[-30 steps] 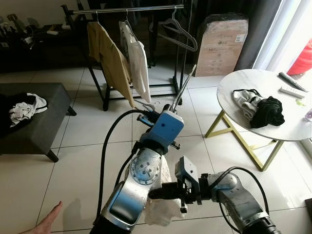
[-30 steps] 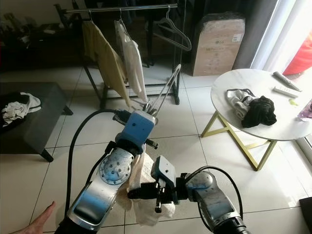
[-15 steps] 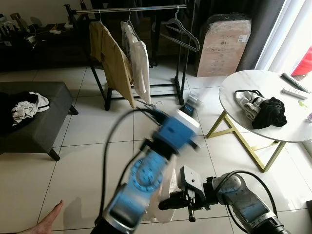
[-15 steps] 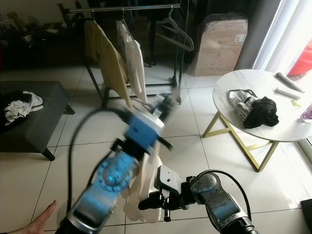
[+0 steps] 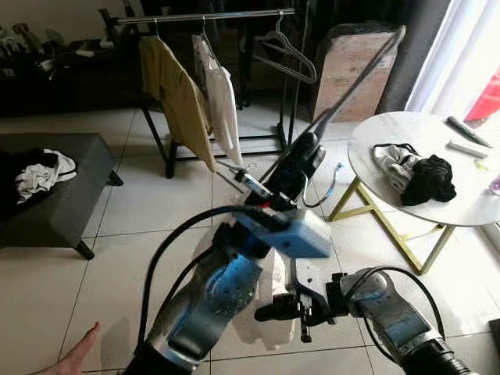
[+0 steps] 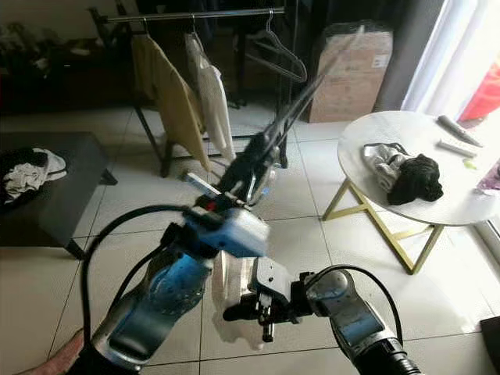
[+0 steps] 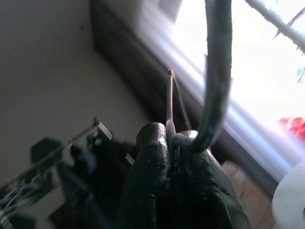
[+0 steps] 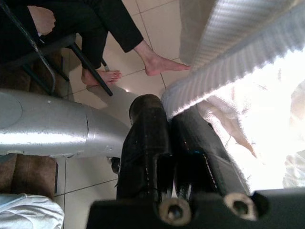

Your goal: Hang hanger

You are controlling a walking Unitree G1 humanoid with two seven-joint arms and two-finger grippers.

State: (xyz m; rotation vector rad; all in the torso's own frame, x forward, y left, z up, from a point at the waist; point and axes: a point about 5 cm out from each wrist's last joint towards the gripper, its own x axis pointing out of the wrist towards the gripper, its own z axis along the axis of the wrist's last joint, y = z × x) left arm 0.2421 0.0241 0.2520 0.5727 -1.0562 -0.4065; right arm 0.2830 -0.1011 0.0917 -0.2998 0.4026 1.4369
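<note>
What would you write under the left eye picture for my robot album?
Left gripper lifts a hanger while the right gripper pinches a white cloth.

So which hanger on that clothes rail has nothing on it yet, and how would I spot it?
Find the dark clothes rail at the back of the room, in front of the cardboard box. The bare hanger hangs at the rail's right end. Unlike the tan shirt and white shirt to its left, it carries no clothing.

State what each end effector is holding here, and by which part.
The left end effector is shut on the hanger at its thin wire. The right end effector pinches the white garment by its ribbed edge.
</note>
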